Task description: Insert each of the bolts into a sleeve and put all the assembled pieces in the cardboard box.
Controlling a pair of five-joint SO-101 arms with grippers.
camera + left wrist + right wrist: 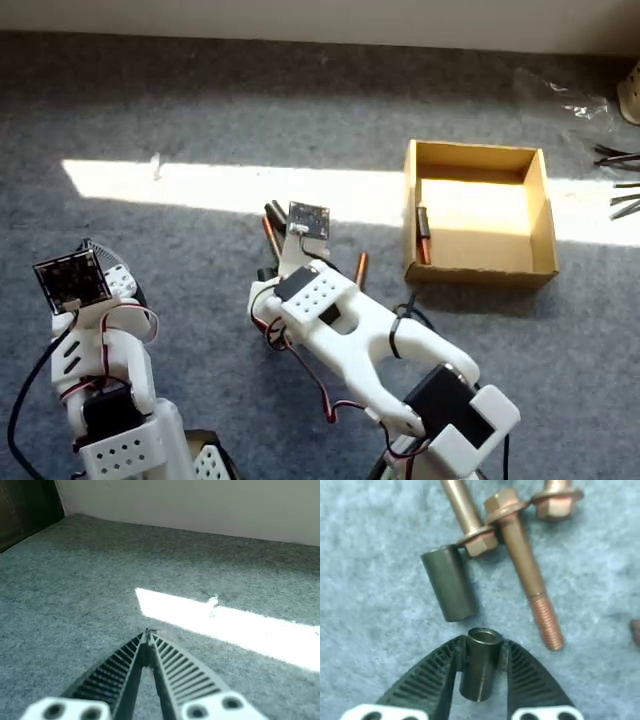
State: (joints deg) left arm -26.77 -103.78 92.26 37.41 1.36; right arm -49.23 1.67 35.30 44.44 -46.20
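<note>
Fingers [435,675] of the right gripper [482,645] are clamped on a dark sleeve [481,662], one pad on each side, with its open end showing just past the tips. That's out in the middle of the grey carpet [200,130], left of the cardboard box [545,200].

Just beyond the held sleeve lies a second sleeve [449,583], flat on the carpet, its end right up against the head of a smooth-shanked bolt [465,510]. Beside that, a long bolt [522,565] lies with its threaded end pointing back toward the gripper, and a third bolt [555,500] shows its flanged head close by.

Over on the right, the box sits open-topped and half in sunlight. One dark-and-copper piece [423,235] lies inside along its left wall.

Near left, the left gripper [148,637] has its fingers pressed together tip to tip. It hangs above bare carpet, with a bright sun stripe [240,627] across the floor beyond it, well apart from the bolts and sleeves.
</note>
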